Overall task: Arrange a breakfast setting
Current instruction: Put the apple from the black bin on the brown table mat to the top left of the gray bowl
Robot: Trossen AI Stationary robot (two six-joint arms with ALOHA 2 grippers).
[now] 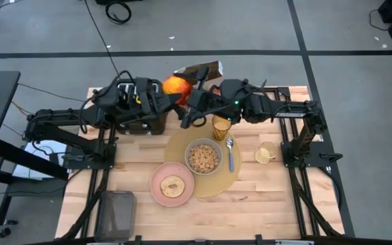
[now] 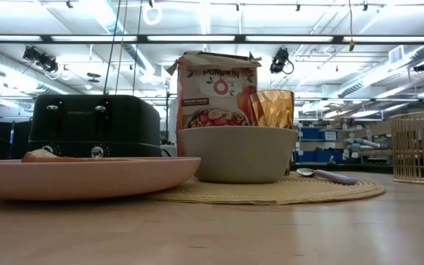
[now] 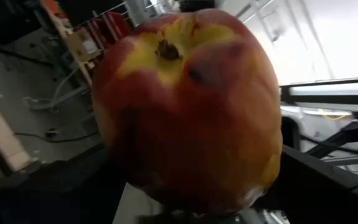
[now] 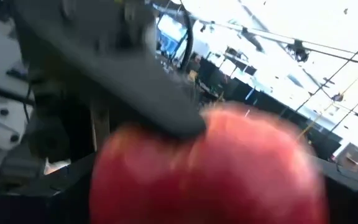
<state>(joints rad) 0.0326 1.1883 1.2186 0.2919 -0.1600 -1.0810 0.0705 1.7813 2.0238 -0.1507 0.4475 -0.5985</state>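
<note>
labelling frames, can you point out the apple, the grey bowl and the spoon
apple (image 1: 175, 86), high view, its red-orange top
grey bowl (image 2: 238, 153), low view, its front wall
spoon (image 1: 231, 155), high view, its handle

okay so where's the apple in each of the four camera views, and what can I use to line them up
High view: the apple is at the table's far edge, between the two grippers, left of the cereal box.
Low view: not in it.
Left wrist view: it fills the picture, stem hollow up, in the left gripper.
Right wrist view: close and blurred, low in the picture.
Shared landmark: the cereal box, also behind the bowl in the low view.
</note>
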